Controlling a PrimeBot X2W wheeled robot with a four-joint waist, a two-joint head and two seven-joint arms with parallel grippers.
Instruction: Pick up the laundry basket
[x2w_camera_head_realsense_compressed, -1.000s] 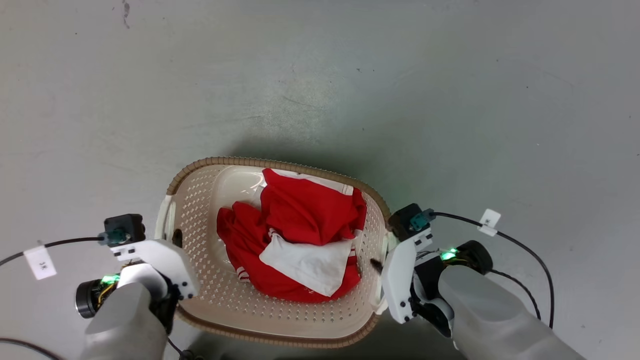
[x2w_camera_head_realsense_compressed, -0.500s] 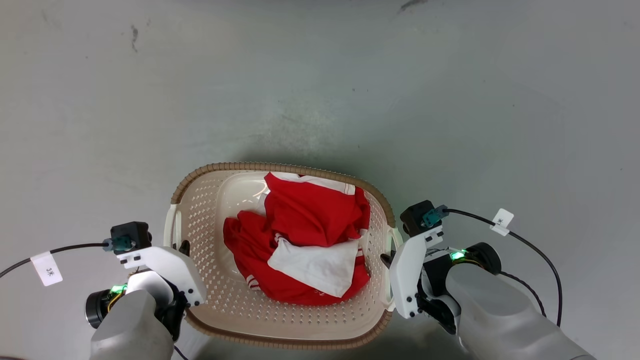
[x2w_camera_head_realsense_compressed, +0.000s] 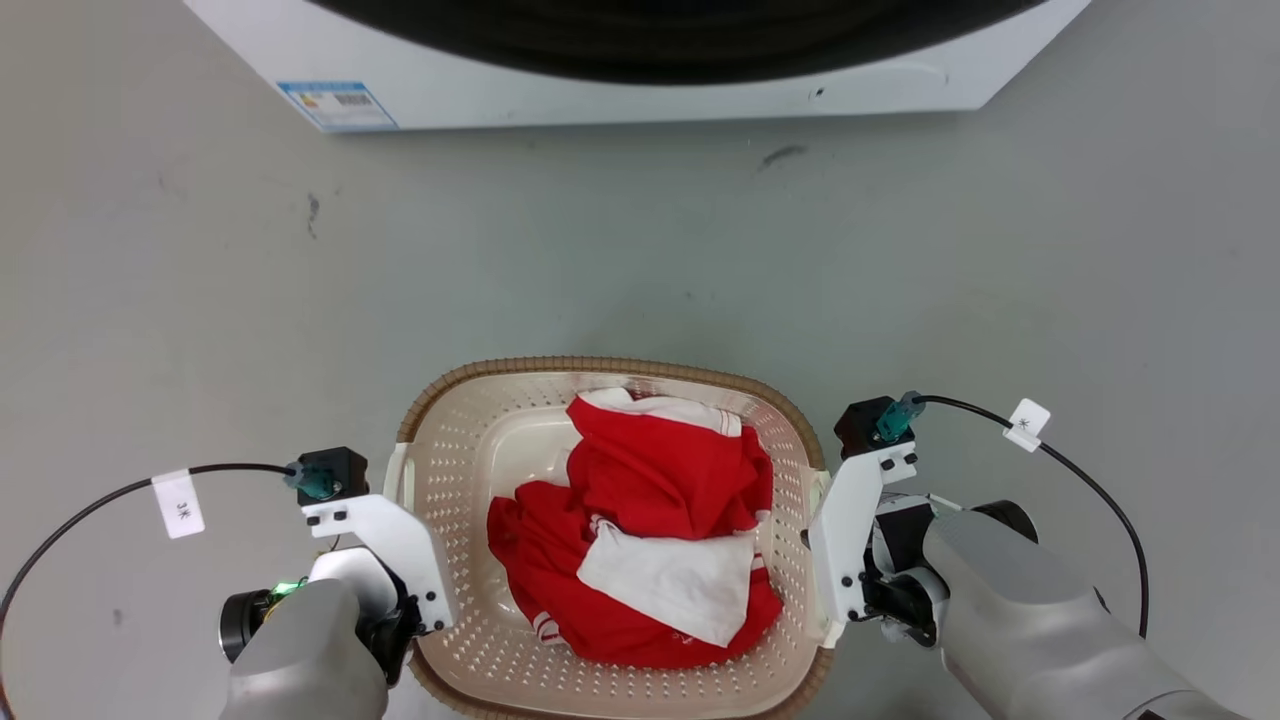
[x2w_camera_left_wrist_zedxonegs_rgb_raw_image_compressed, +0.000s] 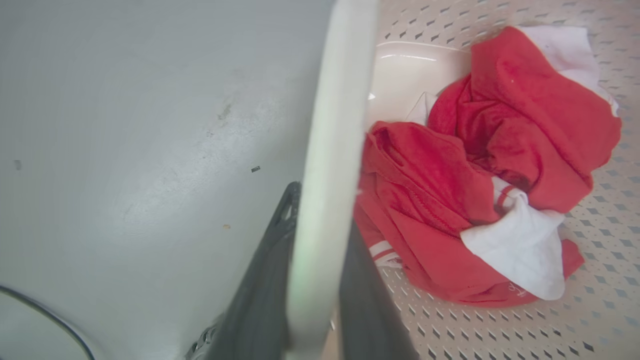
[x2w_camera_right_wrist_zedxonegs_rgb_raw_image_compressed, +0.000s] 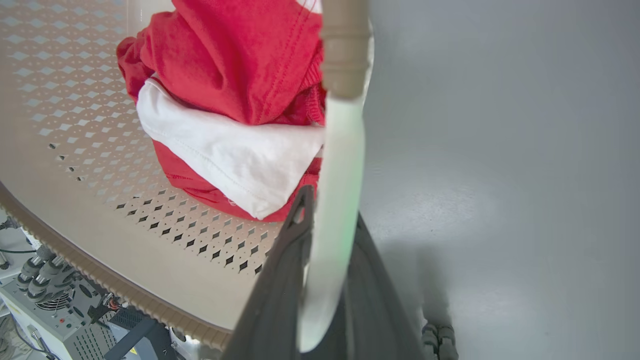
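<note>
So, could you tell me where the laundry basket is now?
The laundry basket is low centre in the head view, held at its sides by the left gripper and right gripper, with the washing machine beyond.

L gripper (x2w_camera_left_wrist_zedxonegs_rgb_raw_image_compressed: 320, 220) clamped, R gripper (x2w_camera_right_wrist_zedxonegs_rgb_raw_image_compressed: 330, 210) clamped

Matt perforated plastic laundry basket (x2w_camera_head_realsense_compressed: 455, 480); soft cloth clothes (x2w_camera_head_realsense_compressed: 660, 490); smooth floor (x2w_camera_head_realsense_compressed: 200, 300)

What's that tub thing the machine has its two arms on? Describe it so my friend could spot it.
In front of the white washing machine, over the grey floor, the laundry basket is gripped by the left end effector and right end effector. It is the cream perforated tub with a brown woven-look rim, holding red and white clothes.
</note>
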